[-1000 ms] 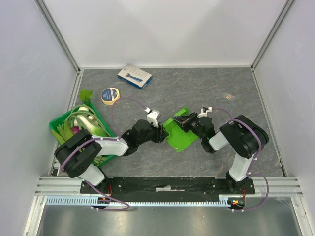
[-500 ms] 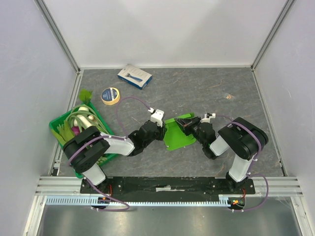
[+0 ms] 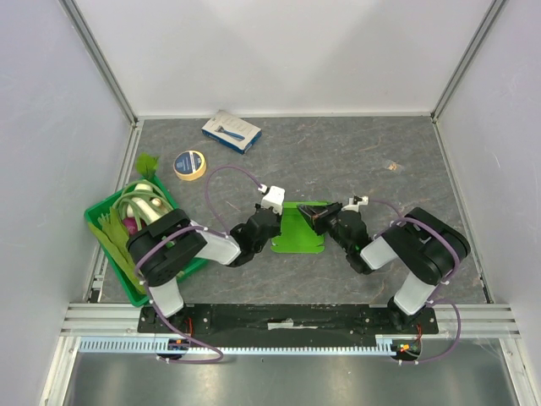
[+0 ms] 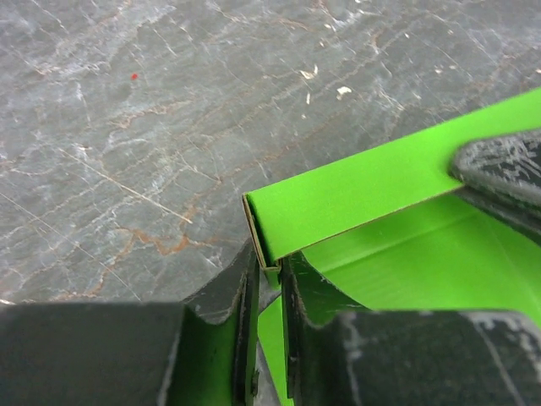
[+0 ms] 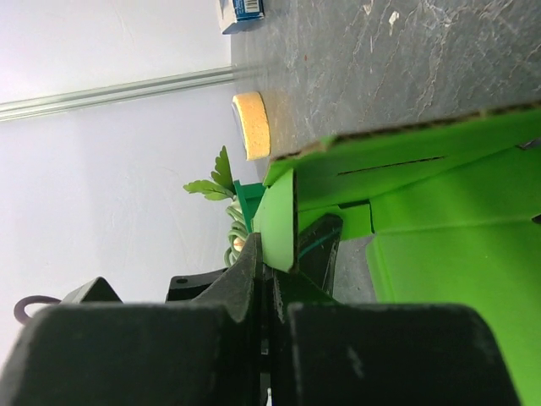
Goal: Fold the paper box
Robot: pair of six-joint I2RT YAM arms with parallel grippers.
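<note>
Two grippers meet at the paper box (image 3: 297,232), which lies mid-table between them. The left gripper's (image 4: 269,266) jaws stand narrow around a raised flap's corner; whether they pinch it, I cannot tell. The right gripper (image 5: 283,254) is clamped on the same flap. Most folding seems left: the base lies flat.

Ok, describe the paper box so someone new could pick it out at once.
On the grey table, look mid-front, between the left gripper and the right gripper. The paper box is the bright lime-green card lying there, lighter and thinner than the darker green vegetable crate on the left.
</note>
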